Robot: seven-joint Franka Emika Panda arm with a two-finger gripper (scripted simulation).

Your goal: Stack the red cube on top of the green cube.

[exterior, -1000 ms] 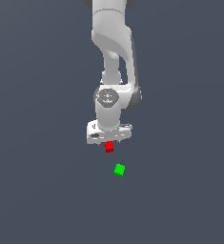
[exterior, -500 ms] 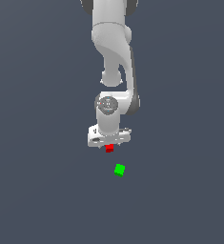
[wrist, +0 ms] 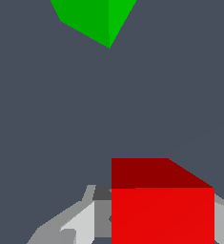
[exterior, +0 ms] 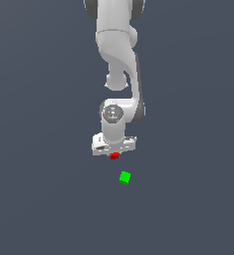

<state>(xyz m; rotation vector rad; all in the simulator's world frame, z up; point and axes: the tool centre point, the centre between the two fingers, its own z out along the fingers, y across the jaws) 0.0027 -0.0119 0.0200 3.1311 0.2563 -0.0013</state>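
- Two cubes in the scene. The red cube sits directly under the white gripper, tucked between its fingers; only a small part shows below the gripper body in the exterior view.
- Wrist view: the red cube fills the space close to the camera, with grey finger surfaces touching it on either side. The gripper is clenched on the red cube.
- Whether the red cube is lifted off the floor or resting on it cannot be told from either view.
- The green cube lies apart from the red one, lower in the exterior view and slightly toward the exterior view's right, on the plain dark grey floor. It sits turned, one corner toward the camera.
- Wrist view: the green cube is partly cut off at the frame edge, with open floor between it and the red cube.
- The white arm comes down from the top of the exterior view, wrist pointing down over the red cube.
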